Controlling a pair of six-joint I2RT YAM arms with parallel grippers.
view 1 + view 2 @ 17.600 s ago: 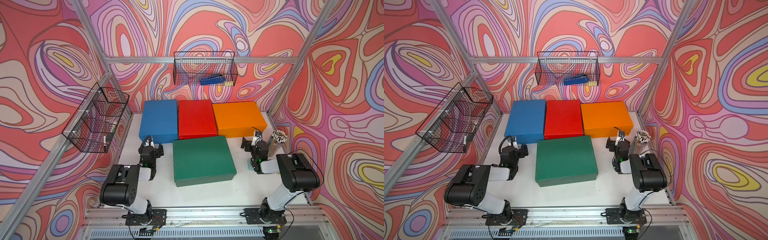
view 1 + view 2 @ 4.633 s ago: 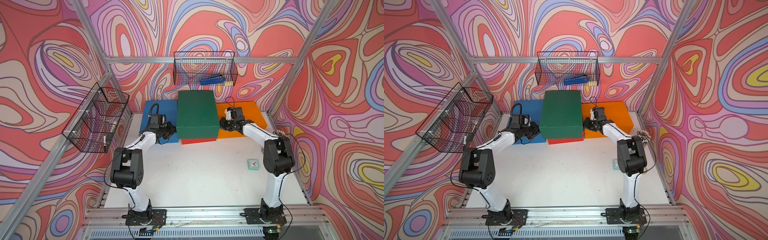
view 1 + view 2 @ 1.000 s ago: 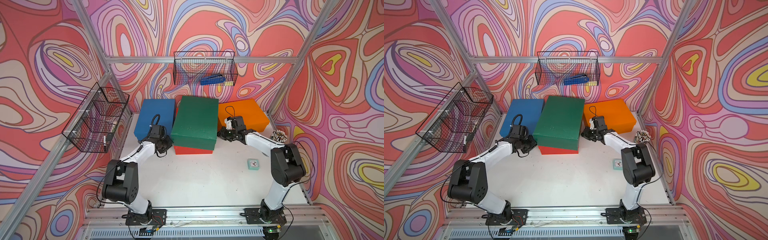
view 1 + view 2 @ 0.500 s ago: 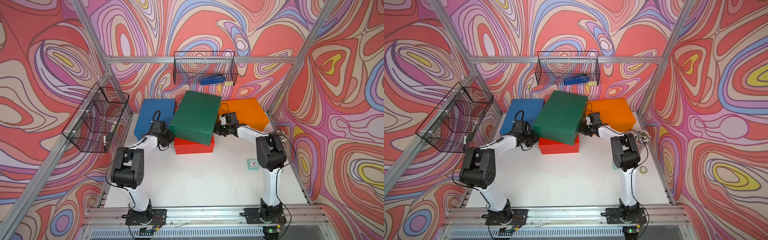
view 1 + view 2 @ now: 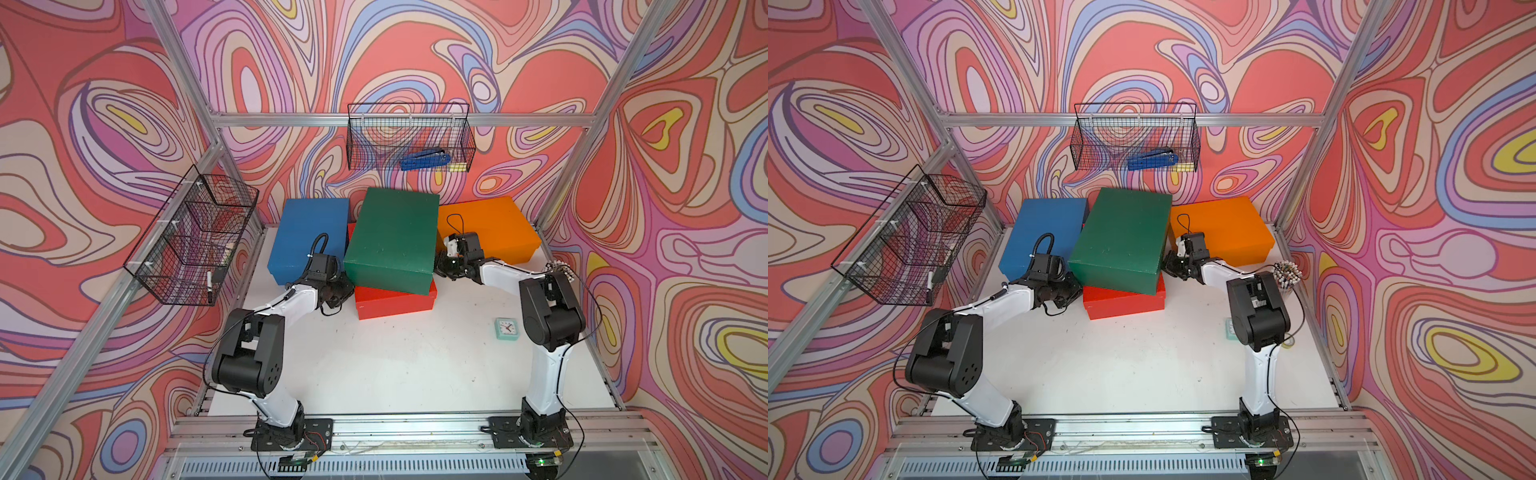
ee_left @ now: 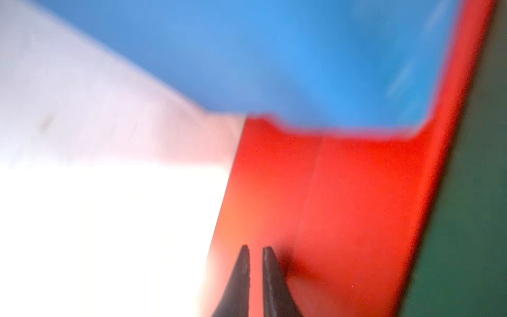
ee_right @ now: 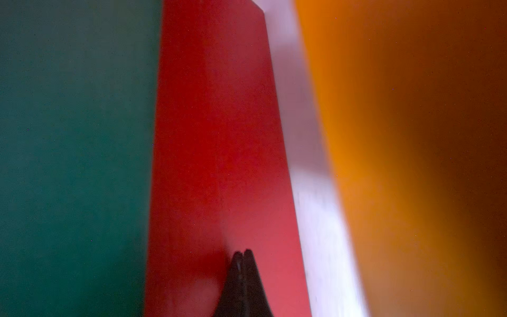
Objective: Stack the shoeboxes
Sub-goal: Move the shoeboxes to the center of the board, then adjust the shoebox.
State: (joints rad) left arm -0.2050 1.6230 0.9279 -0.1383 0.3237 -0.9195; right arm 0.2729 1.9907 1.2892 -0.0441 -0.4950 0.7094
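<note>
Left gripper: black tapered tips a thin slit apart, nothing between them. Placed at the long side wall of the plain red rectangular cardboard shoebox, on its blue-box side. Contact unclear through the blur.
Right gripper: black tips pressed together, empty. Placed at the opposite long side wall of the red shoebox, on its orange-box side. Contact likewise unclear.
White tabletop: open stretch nearer than the red shoebox.
Small mint-green square clock: flat on the tabletop, nearer than the red shoebox and well off to its right-arm side.
Red shoebox: on the tabletop, bottom of a two-box stack. Front wall and a near strip of lid uncovered in both top views.
Dark green rectangular cardboard shoebox: lying on the red shoebox's lid, turned askew to it, covering all but that near strip.
Blue rectangular cardboard shoebox: on the tabletop just beside the red shoebox, left-arm side, set a little farther back.
Orange rectangular cardboard shoebox: right-arm side of the red shoebox, a strip of tabletop between them, also farther back.
Side black wire basket: up on the wall, well off the red shoebox's left-arm side.
Back black wire basket: on the far wall, behind and above the red shoebox, with a blue stapler-like tool inside.
</note>
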